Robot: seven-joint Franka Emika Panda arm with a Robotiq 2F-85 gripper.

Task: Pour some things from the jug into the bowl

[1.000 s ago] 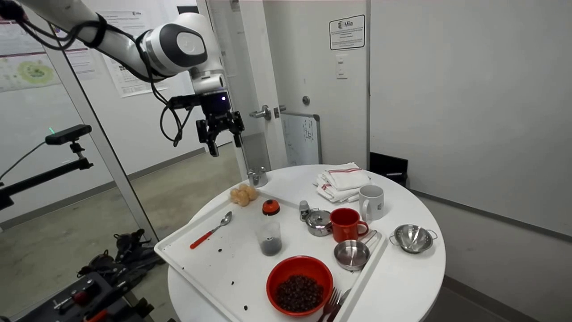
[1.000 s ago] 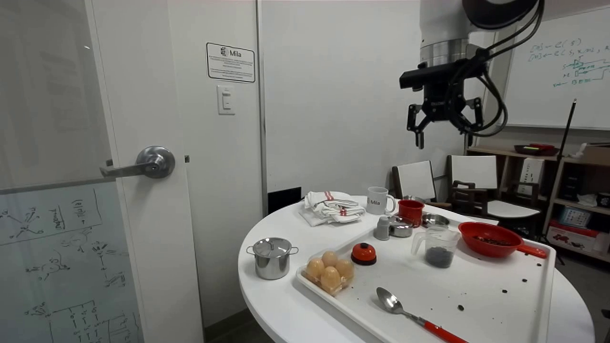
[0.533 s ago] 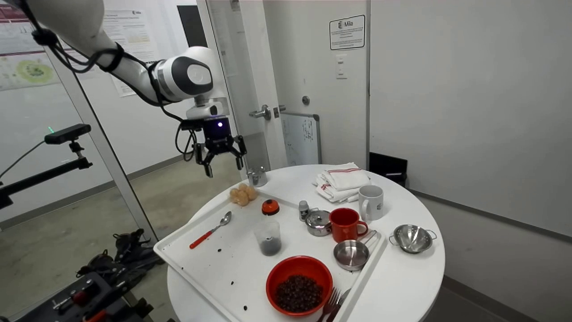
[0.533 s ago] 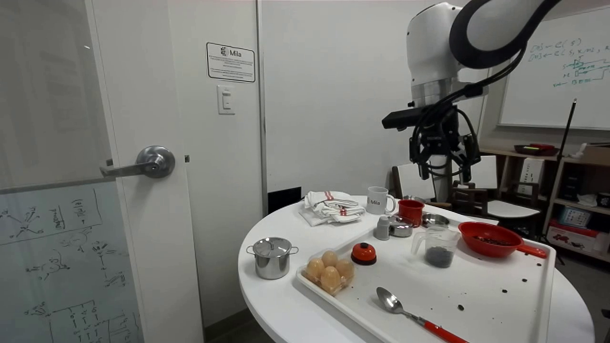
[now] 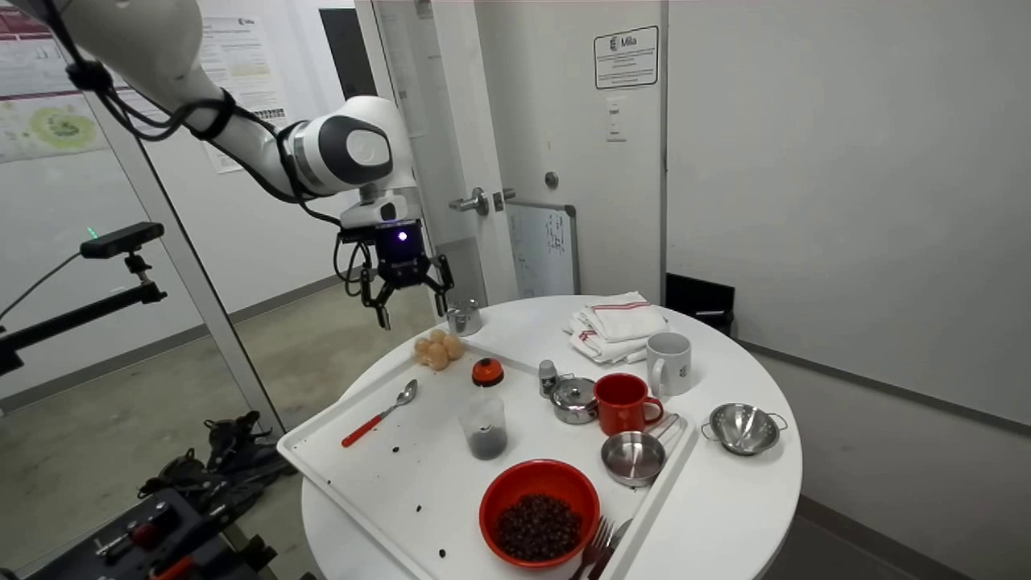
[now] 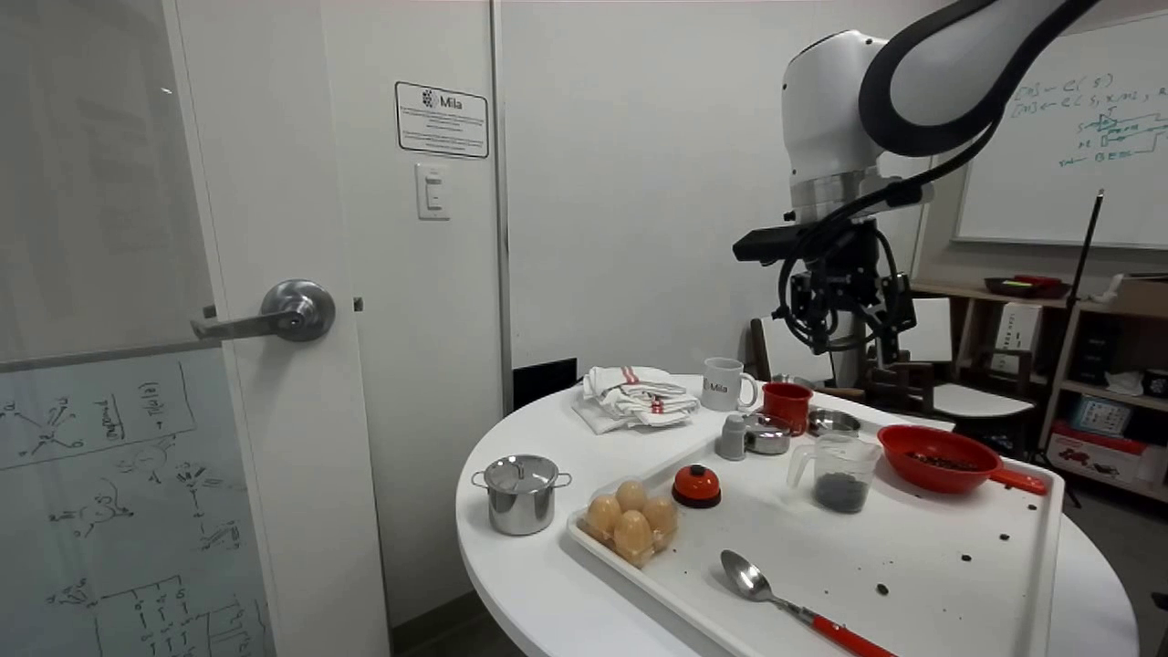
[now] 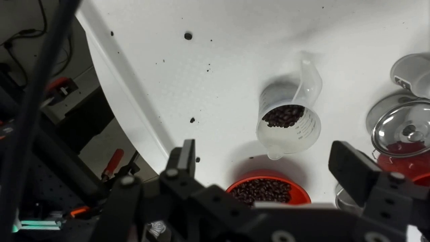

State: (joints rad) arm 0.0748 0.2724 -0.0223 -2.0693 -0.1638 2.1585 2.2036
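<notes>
In the wrist view, the jug (image 7: 285, 138) stands upright on the tray (image 7: 218, 101), beans (image 7: 285, 116) inside, the bowl (image 7: 298, 194) at its six o'clock; the end effector (image 5: 413, 316) hangs well apart from it, spread wide.

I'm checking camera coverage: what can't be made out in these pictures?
Wrist view: part of the bowl, hidden behind the claw.
Wrist view: the marks on the jug, too small to read.
In an exterior view: the end of the fork, cut off by the bottom edge.
In both exterior views: fine print on the sign, too small.
</notes>
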